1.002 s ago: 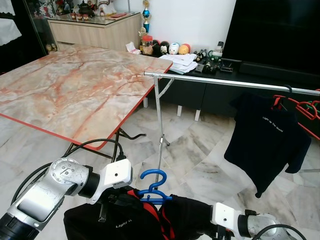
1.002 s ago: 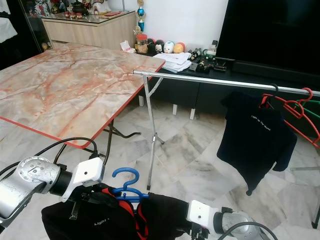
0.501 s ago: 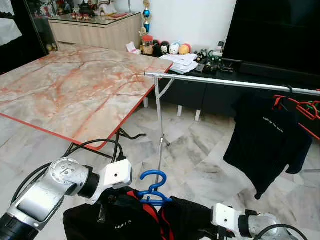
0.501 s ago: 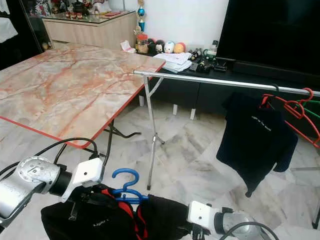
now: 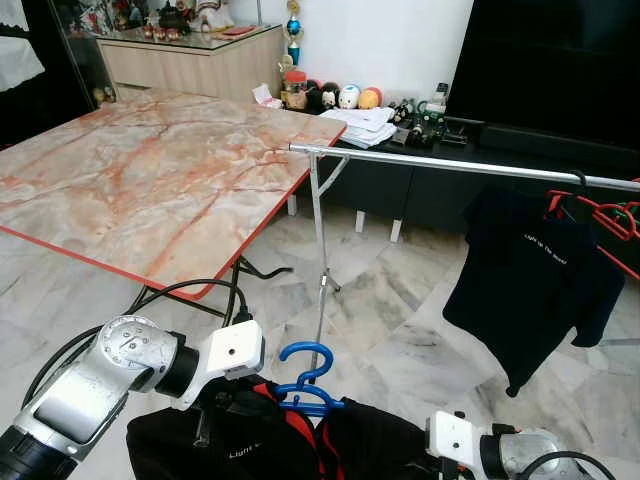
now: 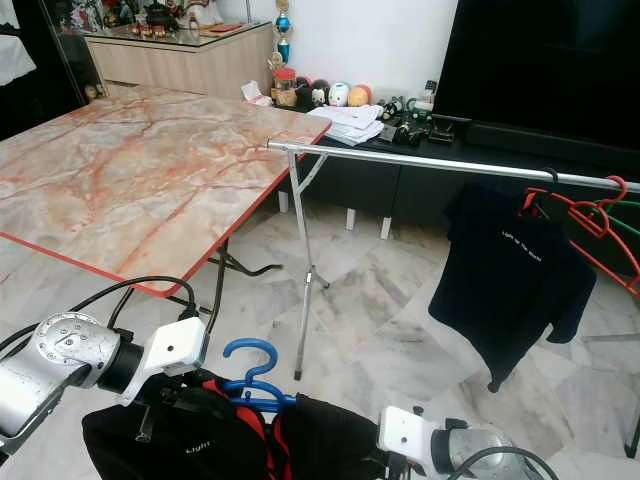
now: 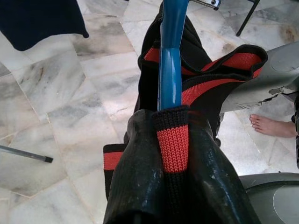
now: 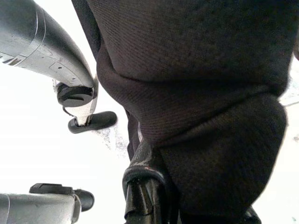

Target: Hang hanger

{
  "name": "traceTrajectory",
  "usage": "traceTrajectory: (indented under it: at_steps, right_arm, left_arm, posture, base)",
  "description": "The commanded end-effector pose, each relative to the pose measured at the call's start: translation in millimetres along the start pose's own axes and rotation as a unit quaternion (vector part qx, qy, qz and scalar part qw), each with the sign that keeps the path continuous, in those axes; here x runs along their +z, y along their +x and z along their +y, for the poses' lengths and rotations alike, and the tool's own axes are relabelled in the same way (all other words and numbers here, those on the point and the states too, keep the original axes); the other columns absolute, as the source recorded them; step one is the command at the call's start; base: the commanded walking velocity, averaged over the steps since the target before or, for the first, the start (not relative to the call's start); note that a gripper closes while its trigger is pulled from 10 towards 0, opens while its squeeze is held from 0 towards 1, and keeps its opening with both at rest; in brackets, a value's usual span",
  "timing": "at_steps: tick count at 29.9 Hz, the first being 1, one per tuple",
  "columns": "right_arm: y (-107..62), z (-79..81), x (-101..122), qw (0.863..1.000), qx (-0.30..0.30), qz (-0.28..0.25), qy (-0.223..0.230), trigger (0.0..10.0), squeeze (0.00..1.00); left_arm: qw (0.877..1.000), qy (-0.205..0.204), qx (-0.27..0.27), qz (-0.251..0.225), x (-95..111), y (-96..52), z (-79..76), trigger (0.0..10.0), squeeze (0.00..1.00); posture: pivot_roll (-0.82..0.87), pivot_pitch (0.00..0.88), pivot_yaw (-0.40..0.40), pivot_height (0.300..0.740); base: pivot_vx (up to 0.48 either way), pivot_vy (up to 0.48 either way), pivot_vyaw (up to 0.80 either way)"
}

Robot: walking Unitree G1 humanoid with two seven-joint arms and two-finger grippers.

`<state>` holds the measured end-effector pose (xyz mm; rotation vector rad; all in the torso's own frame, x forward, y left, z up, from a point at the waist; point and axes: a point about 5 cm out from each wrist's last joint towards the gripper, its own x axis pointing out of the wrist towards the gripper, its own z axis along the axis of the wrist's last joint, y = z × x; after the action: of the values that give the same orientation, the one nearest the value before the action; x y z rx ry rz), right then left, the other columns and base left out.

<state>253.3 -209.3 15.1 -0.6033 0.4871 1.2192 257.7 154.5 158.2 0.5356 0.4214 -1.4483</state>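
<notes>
Change noted: the right arm has shifted slightly at the near right edge since a second ago; the black garment (image 5: 250,445) on the blue hanger (image 5: 305,385) and the hanger hook stay at much the same height.
Meaning for task: judged a re-gathering of the load, not yet a lift; the hanger is no closer to the rail.
Left tool (image 7: 174,154): closed on the garment's red-and-black ribbed collar, right where the blue hanger bar passes through it.
Right tool (image 8: 149,186): pressed into dark fabric; how far it is open cannot be told.
Hanger position: near, low, between the two arms, hook upright, well below and in front of the metal clothes rail (image 5: 450,163).
Rail: bare along its left stretch; a dark T-shirt (image 5: 530,280) and red hangers (image 5: 600,215) hang at the far right.
Other difference: the hanging T-shirt's hem has swung slightly left.
Surface: the marble-patterned folding surface (image 5: 140,170) at left is unchanged.
Outstanding: raise the hook over the rail's free section.
</notes>
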Motion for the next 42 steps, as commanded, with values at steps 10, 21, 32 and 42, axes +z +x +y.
traceTrajectory:
  at_steps: [10,21,32,42]
  right_arm:
    - [-2.6,-0.8,-1.8,1.0,-0.001,0.008,-0.002,0.0,0.0]
    - [-8.4,-12.0,3.6,0.999,-0.026,0.01,-0.026,0.0,0.0]
    - [1.1,5.8,-6.2,0.999,-0.032,0.01,0.006,0.0,0.0]
    - [20.2,43.8,-27.5,0.995,0.03,0.066,0.068,0.0,0.0]
  left_arm:
    - [0.996,0.021,0.061,0.06,-12.1,-5.4,14.2,0.0,0.0]
    - [0.979,0.001,0.169,0.114,-48.1,-6.0,33.0,0.0,0.0]
    - [0.935,-0.029,0.353,-0.024,-33.7,-9.9,64.1,0.0,0.0]
    - [0.9,-0.073,0.363,-0.23,9.0,-9.3,73.6,0.0,0.0]
  posture:
    - [0.15,0.0,0.002,0.74]
    - [0.14,0.0,0.003,0.74]
    - [0.13,0.0,0.002,0.74]
    - [0.13,0.0,-0.003,0.74]
  base:
    - [0.0,0.0,0.0]
    - [0.0,0.0,0.0]
    - [0.0,0.0,0.0]
    - [0.0,0.0,0.0]
